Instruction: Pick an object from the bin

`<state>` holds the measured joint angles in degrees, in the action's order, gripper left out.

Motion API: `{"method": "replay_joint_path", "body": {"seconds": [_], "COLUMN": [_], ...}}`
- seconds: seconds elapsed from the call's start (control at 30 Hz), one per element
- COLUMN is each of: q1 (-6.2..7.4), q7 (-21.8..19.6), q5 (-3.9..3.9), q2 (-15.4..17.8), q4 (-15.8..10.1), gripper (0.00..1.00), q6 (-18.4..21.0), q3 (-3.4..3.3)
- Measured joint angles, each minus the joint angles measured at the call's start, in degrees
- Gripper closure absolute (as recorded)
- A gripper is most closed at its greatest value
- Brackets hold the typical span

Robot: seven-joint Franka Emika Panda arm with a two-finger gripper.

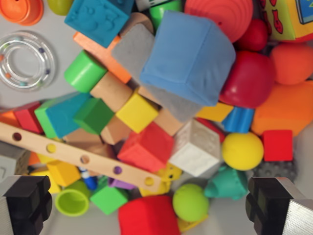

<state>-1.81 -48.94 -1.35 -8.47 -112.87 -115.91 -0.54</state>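
The wrist view looks straight down into a bin (58,88) heaped with toys. A large soft blue cube (188,56) lies on top, over a grey foam block (139,51). Around it lie a yellow cube (137,111), a red cube (146,147), a white embossed cube (195,147), a yellow ball (242,151), a green ball (190,201) and a red soft block (149,215). My gripper (149,205) is open above the pile. Its black fingertips (27,203) stand wide apart at the bottom corners, holding nothing.
A long wooden strip with coloured holes (83,159) crosses the lower left. A clear ring rattle (24,59) lies on the grey bin floor at upper left. Red and orange rounded toys (249,78) crowd the right side. A green cylinder (84,71) sits left of centre.
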Motion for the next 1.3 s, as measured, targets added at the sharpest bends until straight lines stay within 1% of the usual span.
{"method": "replay_joint_path", "body": {"seconds": [0.4,0.57,0.77,0.9,0.93,1.03,1.1,1.17,1.3], "q1": [0.00,-0.12,-0.44,-0.61,-0.64,-0.79,-0.88,-0.94,-0.91], "q7": [-0.1,-1.7,-5.9,-9.9,-10.5,-14.1,-15.7,-16.1,-16.2], "q5": [0.00,0.12,0.69,1.26,1.35,1.90,2.11,2.18,2.32], "q2": [0.0,-0.3,-1.4,-2.5,-2.7,-3.8,-4.5,-5.0,-6.5], "q4": [0.0,-0.4,-1.4,-2.3,-2.4,-3.1,-3.4,-3.7,-4.5], "gripper": [0.00,0.00,0.00,0.00,0.00,0.00,0.00,0.00,0.00], "q6": [0.0,-1.1,-4.5,-7.8,-8.2,-11.2,-12.7,-13.6,-16.1], "q3": [0.00,-0.16,-0.87,-1.60,-1.69,-2.40,-2.77,-2.87,-2.83]}}
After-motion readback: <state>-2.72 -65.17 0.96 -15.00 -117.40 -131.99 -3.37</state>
